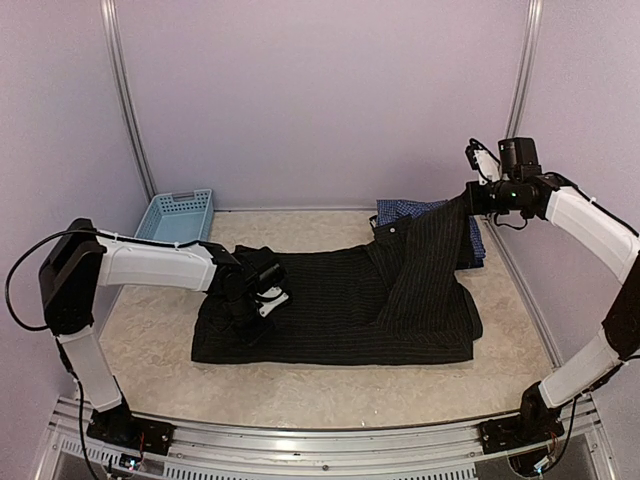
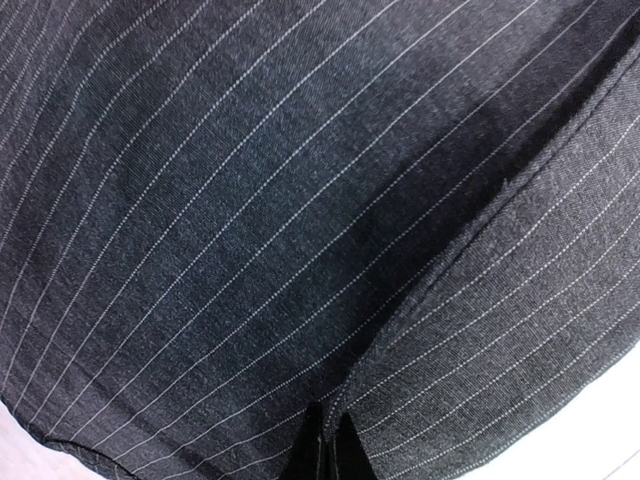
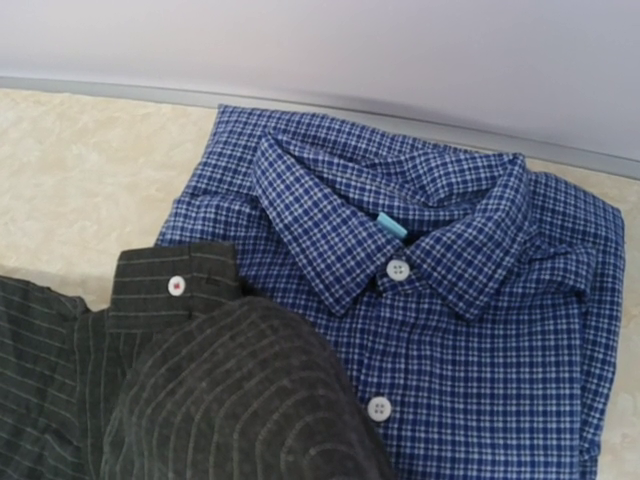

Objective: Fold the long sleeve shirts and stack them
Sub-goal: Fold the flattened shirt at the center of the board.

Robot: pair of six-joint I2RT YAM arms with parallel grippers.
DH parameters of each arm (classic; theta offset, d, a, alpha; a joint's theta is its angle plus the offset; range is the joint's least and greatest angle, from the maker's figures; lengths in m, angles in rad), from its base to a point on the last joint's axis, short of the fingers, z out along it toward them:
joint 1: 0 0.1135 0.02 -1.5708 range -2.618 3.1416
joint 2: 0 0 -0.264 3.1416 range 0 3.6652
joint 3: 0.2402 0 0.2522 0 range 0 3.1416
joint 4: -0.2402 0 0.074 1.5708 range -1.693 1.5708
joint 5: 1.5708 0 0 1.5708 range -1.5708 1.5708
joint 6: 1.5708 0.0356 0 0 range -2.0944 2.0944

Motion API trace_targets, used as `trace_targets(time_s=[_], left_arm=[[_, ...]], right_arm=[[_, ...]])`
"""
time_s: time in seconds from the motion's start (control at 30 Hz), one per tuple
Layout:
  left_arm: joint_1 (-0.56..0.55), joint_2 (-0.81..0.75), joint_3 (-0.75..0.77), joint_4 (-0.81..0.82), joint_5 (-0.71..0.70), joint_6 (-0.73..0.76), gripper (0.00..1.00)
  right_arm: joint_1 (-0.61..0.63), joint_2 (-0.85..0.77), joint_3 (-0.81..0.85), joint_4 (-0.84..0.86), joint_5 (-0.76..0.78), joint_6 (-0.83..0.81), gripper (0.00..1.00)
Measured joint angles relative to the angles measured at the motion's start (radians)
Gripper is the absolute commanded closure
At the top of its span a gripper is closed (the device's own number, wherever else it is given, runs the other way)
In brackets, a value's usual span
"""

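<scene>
Where black shirt ends (near hem), tabletop shows.

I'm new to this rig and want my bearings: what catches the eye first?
A black pinstriped shirt sprawls across the middle of the table, one sleeve pulled taut up to the shut right gripper at the far right. Behind it, by the back wall, a blue checked shirt lies folded, collar up.

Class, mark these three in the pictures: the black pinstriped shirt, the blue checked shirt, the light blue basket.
black pinstriped shirt [image 1: 320, 305]: top external view, flat body panel.
blue checked shirt [image 3: 390, 340]: right wrist view, front placket between the two buttons.
light blue basket [image 1: 182, 195]: top external view, far rim.
</scene>
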Motion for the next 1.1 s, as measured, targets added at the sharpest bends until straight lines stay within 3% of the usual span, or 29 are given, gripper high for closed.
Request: trace_targets(time_s=[0.27, 0.57, 0.97, 1.1], left_arm=[[0.027, 0.047, 0.000, 0.001, -0.016, -0.006, 0.99], [0.044, 0.060, 0.002, 0.005, -0.071, -0.028, 0.73], [0.048, -0.051, -0.002, 0.014, -0.093, -0.032, 0.70], [0.057, -0.069, -0.009, 0.028, -0.087, -0.032, 0.62]], right_arm=[[0.000, 0.002, 0.000, 0.027, 0.000, -0.004, 1.00], [0.000, 0.014, 0.000, 0.033, 0.010, -0.010, 1.00], [0.000, 0.010, 0.000, 0.032, 0.050, -0.021, 1.00], [0.000, 0.001, 0.000, 0.023, 0.074, -0.021, 1.00]])
